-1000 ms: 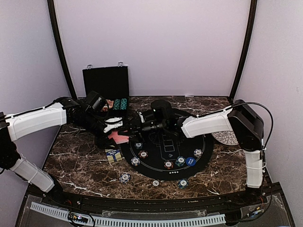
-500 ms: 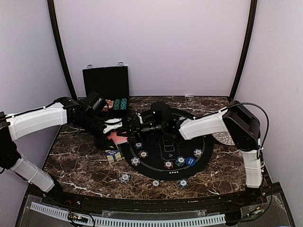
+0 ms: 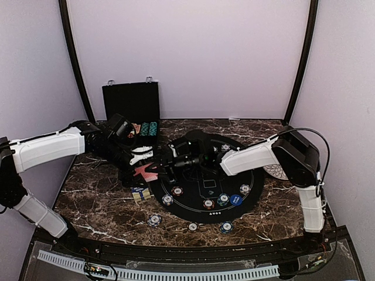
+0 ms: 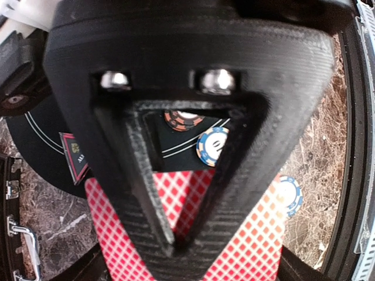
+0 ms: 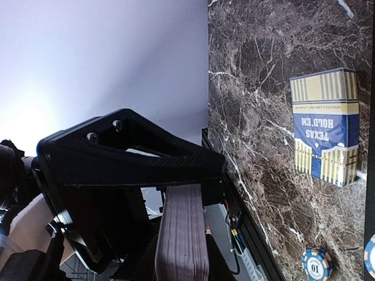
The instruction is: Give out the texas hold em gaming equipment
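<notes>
Chips [image 3: 208, 204] out on mat [image 3: 253, 175] | deck [image 5: 181, 234] undealt, my right gripper [image 3: 166, 164] clamps it | left gripper [image 3: 143, 159]: I can't tell

Robot test booth: blank walls [image 3: 187, 52], marble table [image 3: 99, 199]

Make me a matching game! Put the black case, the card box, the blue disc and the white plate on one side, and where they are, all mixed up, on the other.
Things:
1. black case
2. card box
3. blue disc
4. white plate

Places:
A. on the round black mat
B. on the marble table, just left of the mat
C. at the back left, lid standing up
D. at the right side, partly hidden behind the right arm

Pairs: 1-C, 2-B, 3-A, 4-D
</notes>
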Controlling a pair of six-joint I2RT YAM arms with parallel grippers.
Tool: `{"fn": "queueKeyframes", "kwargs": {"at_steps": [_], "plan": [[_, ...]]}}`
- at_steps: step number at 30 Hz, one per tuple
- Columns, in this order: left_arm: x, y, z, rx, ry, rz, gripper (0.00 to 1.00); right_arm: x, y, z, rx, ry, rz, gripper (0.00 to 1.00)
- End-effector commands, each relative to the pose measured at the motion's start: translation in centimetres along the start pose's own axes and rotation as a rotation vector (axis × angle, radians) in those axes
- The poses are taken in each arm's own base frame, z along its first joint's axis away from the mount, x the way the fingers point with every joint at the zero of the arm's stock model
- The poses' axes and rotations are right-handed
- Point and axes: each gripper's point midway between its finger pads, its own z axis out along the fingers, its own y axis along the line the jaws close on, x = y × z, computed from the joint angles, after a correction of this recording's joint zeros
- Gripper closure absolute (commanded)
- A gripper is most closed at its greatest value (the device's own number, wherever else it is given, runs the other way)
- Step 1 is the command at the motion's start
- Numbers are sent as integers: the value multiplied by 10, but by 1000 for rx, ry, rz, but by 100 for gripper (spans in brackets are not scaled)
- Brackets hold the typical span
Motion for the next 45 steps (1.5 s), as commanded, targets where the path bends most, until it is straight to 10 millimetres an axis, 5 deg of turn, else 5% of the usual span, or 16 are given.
{"fn": "queueKeyframes", "kwargs": {"at_steps": [1,5,27,33,40,45], "plan": [[0,-15,-1,81,1,17,16,7,16,1,-66,19,-49,100],[4,-18,3,103,13,11,15,8,19,2,-80,26,-54,100],[-10,-14,-12,74,-26,37,62,9,-14,0,11,24,-34,100],[-10,-12,-14,56,-27,40,64,4,-25,-3,88,1,-46,100],[-5,-11,-12,37,-19,36,77,0,-11,-5,84,-17,-67,70],[-1,-8,-10,11,-12,44,78,-2,-7,-5,85,-21,-68,62]]}}
